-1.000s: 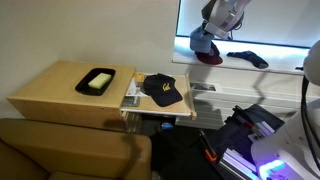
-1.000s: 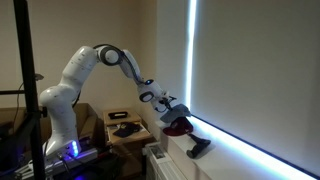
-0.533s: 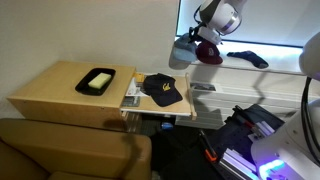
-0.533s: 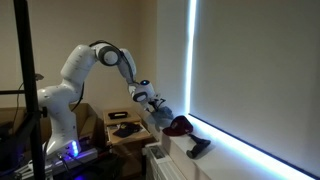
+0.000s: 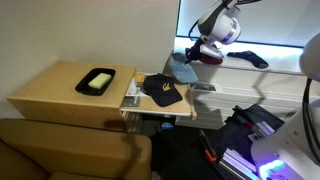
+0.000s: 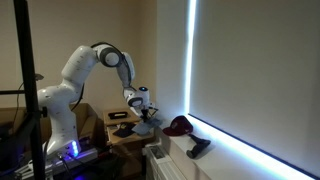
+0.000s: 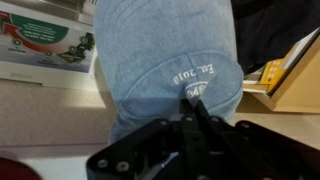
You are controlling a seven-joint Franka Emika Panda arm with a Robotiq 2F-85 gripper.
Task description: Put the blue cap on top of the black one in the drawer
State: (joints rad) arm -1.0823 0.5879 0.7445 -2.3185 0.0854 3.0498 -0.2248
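My gripper (image 5: 194, 54) is shut on the pale denim-blue cap (image 5: 182, 66), which hangs from it in the air to the right of the drawer. In the wrist view the blue cap (image 7: 170, 55) fills the middle, pinched between the closed fingers (image 7: 192, 98). The black cap with a yellow emblem (image 5: 162, 90) lies in the open pale wood drawer (image 5: 132, 92) beside the light cabinet. In an exterior view the gripper (image 6: 144, 109) holds the cap above the cabinet area.
A black tray with pale contents (image 5: 98, 81) sits on the cabinet top (image 5: 50, 88). A dark red cap (image 5: 208, 56) and a dark sock (image 5: 248, 58) lie on the window sill. A sofa (image 5: 70, 150) is in front.
The arm has carried the blue cap off the window sill, down and toward the drawer. The dark red cap stays on the sill.
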